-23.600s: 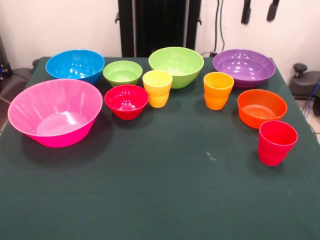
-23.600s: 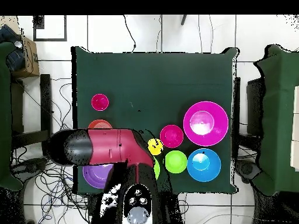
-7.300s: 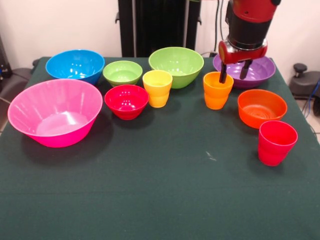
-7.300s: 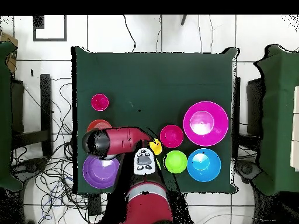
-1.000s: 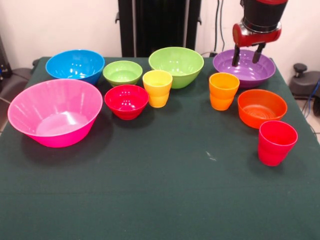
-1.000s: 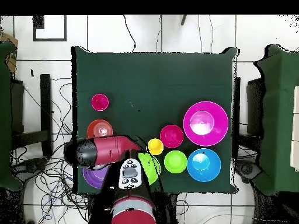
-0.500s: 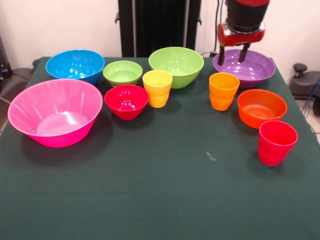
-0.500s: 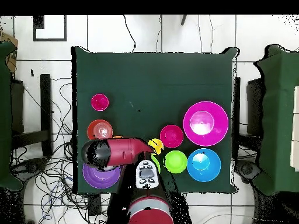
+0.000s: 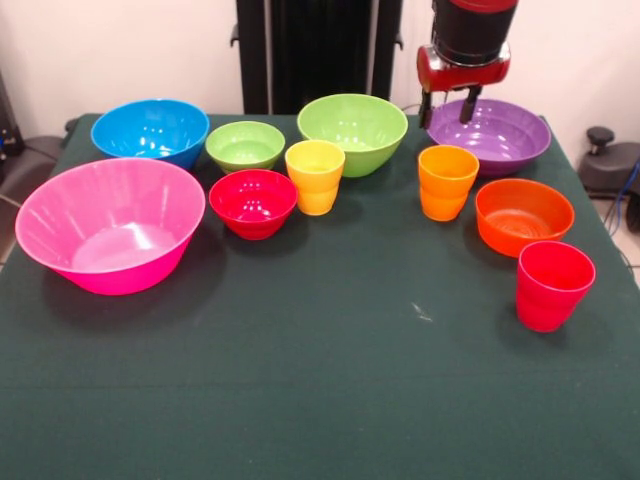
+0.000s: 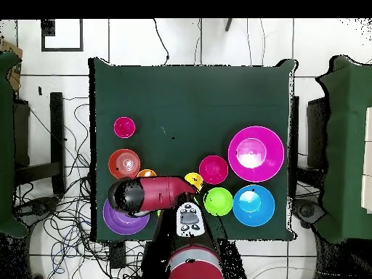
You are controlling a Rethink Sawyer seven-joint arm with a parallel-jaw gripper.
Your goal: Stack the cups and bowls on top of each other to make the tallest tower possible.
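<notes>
Front view, from my console: I see the red and black gripper (image 9: 446, 108) hanging above the near-left rim of the wide shallow purple plastic bowl (image 9: 495, 135), its two dark fingers (image 9: 426, 109) spread apart and holding nothing. Just in front of it the stepped orange plastic cup (image 9: 446, 182) stands upright on the dark green cloth-covered table (image 9: 320, 380), clear of the fingers. To that cup's right sits the small orange plastic bowl (image 9: 524, 215), and nearer the camera the red plastic cup (image 9: 553, 284) stands alone. Across the middle I have the yellow plastic cup (image 9: 315, 175) just beside the small red plastic bowl (image 9: 253, 202), with the small green plastic bowl (image 9: 245, 145) and the large lime green plastic bowl (image 9: 352, 132) behind them. On the left are the blue plastic bowl (image 9: 151, 130) and the big ribbed pink plastic bowl (image 9: 108, 224). Nothing is stacked (every piece rests separately on the table, so no tower stands). Overhead, the red arm (image 10: 156, 192) lies across the purple bowl's upper edge and hides most of the lime green bowl; I cannot make out the fingers there.
</notes>
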